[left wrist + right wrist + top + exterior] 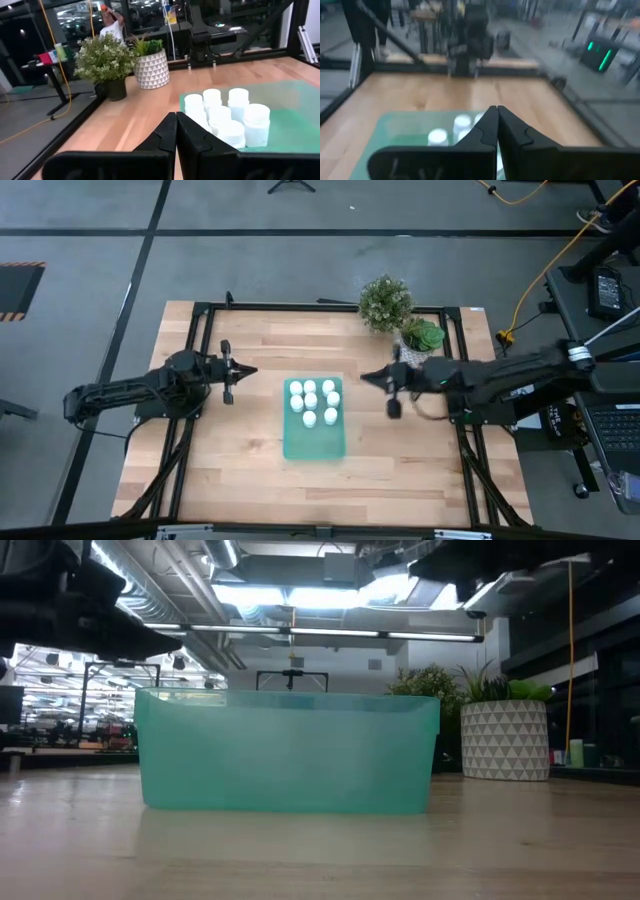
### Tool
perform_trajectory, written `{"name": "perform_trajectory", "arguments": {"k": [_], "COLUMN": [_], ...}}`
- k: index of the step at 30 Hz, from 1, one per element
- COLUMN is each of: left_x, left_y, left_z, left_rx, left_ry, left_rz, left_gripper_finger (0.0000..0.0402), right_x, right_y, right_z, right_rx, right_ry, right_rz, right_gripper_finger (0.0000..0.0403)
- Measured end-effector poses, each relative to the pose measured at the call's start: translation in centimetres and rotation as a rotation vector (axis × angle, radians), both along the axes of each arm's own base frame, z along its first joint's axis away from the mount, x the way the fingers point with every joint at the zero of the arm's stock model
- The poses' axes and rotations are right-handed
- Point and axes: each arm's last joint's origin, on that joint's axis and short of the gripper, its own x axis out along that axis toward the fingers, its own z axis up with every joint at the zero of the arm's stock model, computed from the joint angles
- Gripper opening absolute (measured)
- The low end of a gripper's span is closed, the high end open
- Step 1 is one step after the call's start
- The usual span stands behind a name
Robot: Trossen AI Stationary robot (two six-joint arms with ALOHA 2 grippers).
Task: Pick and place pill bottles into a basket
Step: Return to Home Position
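The wooden worktop (240,450) carries the teal basket (315,444) at its middle, its long side running near to far. Two potted plants (385,302) stand at the far edge, right of centre. The left gripper (251,370) hangs just left of the basket's far end, fingers pressed together on nothing. The right gripper (364,376) hangs just right of that end, fingers likewise pressed together. Eight white pill bottles (312,401) stand upright, clustered in the basket's far half, between the two pairs of fingers and apart from both.
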Motion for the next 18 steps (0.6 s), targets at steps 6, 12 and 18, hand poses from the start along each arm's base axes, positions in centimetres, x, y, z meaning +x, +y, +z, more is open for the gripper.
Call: {"name": "perform_trajectory", "arguments": {"k": [6, 12, 18], "left_x": [-0.2, -0.4, -0.6], "left_y": [0.7, 1.1, 1.6], "left_z": [0.0, 0.2, 0.6], "left_rx": [-0.037, -0.037, -0.088], "left_ry": [-0.011, -0.031, -0.088], "left_rz": [0.027, 0.071, 0.228], "left_gripper_finger": [0.0002, 0.0002, 0.0002], "right_x": [-5.6, -8.6, -9.3], "right_y": [-0.7, -1.1, -1.1], "right_z": [-0.5, -4.5, -7.3], "right_rx": [-0.032, 0.081, 0.064], "right_ry": [-0.156, -0.230, -0.216], "right_rz": [0.049, 0.048, 0.102], "right_gripper_finger": [0.0007, 0.0003, 0.0002]}}
